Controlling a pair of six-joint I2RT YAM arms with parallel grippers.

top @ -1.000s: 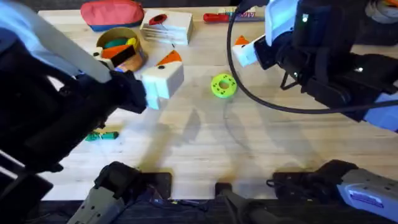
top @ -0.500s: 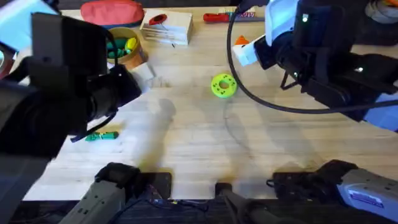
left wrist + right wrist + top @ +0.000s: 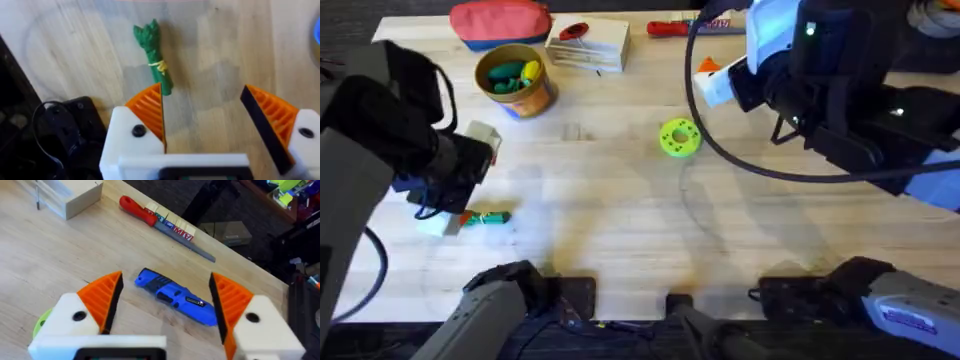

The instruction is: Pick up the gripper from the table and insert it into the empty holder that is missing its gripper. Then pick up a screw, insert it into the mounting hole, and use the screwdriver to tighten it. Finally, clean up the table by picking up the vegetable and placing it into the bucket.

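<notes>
I have the left end effector (image 3: 202,120) spread above the vegetable (image 3: 155,55), just ahead, long axis pointing away

Vegetable (image 3: 486,218) just ahead of left claw (image 3: 450,215)

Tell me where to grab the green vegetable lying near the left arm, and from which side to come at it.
Grip the green vegetable across its slender stalk, near the yellow band, coming straight down from above. It lies flat on the table, long and thin, so closing across its width looks the surest hold. The left pincer is open with one pad near the stalk's end.
</notes>
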